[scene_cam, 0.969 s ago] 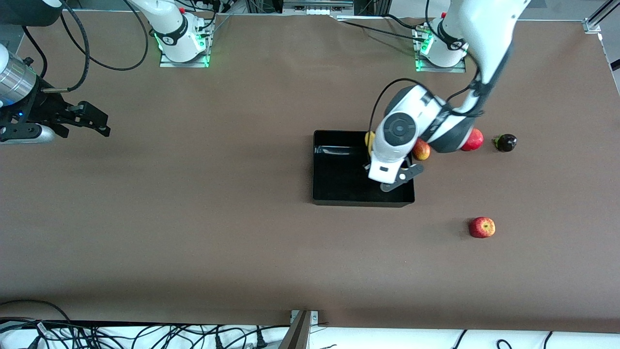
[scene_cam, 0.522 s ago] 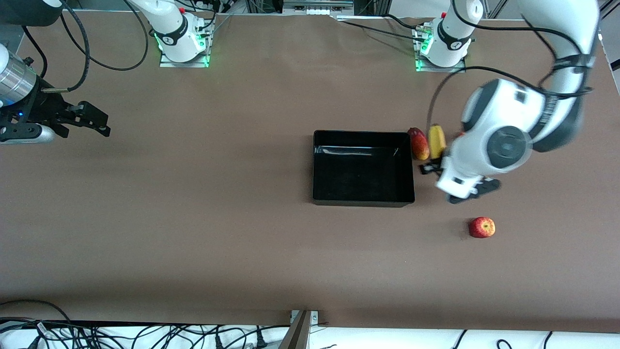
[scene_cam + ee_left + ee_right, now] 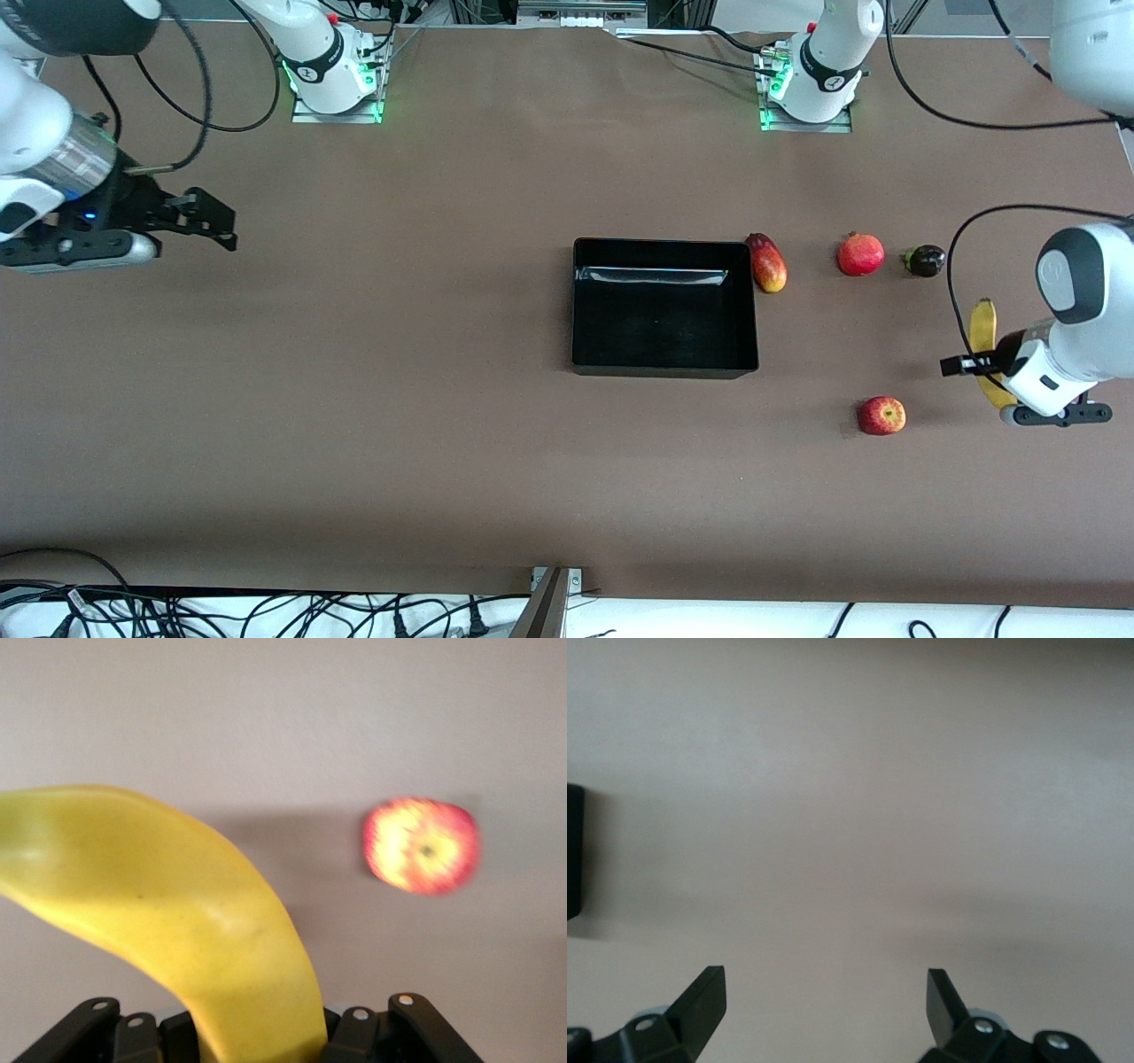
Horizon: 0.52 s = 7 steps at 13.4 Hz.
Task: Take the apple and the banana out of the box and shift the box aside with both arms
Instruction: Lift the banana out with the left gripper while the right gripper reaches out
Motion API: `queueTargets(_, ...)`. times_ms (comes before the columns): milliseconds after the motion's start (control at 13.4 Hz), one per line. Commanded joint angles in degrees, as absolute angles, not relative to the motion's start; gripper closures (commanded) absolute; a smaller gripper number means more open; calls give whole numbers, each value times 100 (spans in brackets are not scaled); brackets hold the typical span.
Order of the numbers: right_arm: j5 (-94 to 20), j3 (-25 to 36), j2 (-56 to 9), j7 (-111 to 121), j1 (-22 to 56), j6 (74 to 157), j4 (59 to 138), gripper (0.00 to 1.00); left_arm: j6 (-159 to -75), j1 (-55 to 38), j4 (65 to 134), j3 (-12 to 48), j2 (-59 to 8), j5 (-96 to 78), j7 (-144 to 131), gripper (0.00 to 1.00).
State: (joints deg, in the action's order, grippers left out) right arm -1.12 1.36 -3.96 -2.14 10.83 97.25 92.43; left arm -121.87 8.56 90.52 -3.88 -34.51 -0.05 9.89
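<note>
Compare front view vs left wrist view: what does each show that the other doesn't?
Front only: black box, mango beside it, pomegranate, a small dark fruit, and the open right gripper waiting over bare table at the right arm's end.

Left wrist only: close-up of the fingers clamped on the banana's middle.

Both: left gripper shut on the banana, the apple and the brown table.
</note>
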Motion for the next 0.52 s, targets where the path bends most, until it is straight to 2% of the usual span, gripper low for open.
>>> queueTargets(0, -62, 149, -798, -97, 1335, 9511, 9167, 0, -12970, 773, 8956, -457, -3989, -211, 1345, 100)
queueTargets(298, -141, 149, -870, -263, 1678, 9387, 9149, 0, -13289, 756, 8930, -457, -4245, -220, 1266, 100)
queueTargets(373, -149, 149, -879, -281, 1827, 9404, 9149, 0, -13393, 756, 8938, -457, -4315, -211, 1257, 91)
queueTargets(447, -271, 149, -975, -464, 1933, 9448, 9141, 0, -13595, 747, 8965, -457, -4376, -211, 1248, 88)
